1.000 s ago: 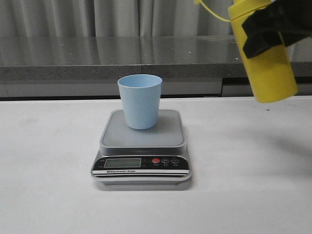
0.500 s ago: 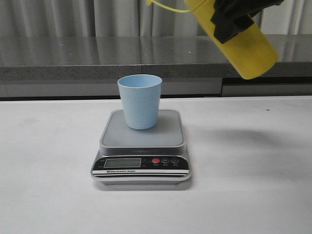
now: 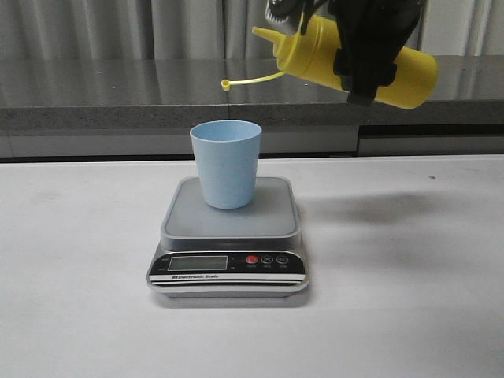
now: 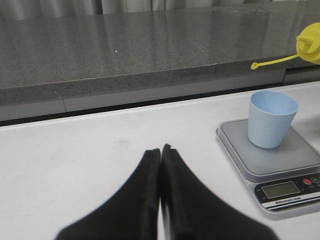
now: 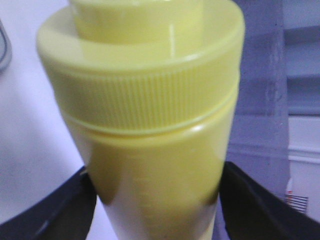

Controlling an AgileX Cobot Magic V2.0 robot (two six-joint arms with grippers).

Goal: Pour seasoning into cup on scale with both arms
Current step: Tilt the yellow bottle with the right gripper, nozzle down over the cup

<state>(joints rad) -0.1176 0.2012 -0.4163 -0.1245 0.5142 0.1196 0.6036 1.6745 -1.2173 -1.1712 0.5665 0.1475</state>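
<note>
Currently the left gripper (image 4: 160, 155) is held well above the white table's (image 3: 79, 315) left part, jaws pressed together and holding nothing. Near the table's middle sits the digital kitchen scale (image 3: 228, 268), and the pale blue cup (image 3: 226, 164) stands upright on its grey platform, toward the back edge. Above and right of the cup, the right gripper (image 3: 364, 49) is clamped around the yellow squeeze bottle (image 3: 358, 61), now tipped nearly level, nozzle pointing left, its tethered cap (image 3: 226, 84) dangling above the cup. A second ago the bottle stood nearly upright, farther right; it has since swung over and moved closer. The tilt-to-pour step looks under way; next, the nozzle needs carrying over the rim and dipping downward.
</note>
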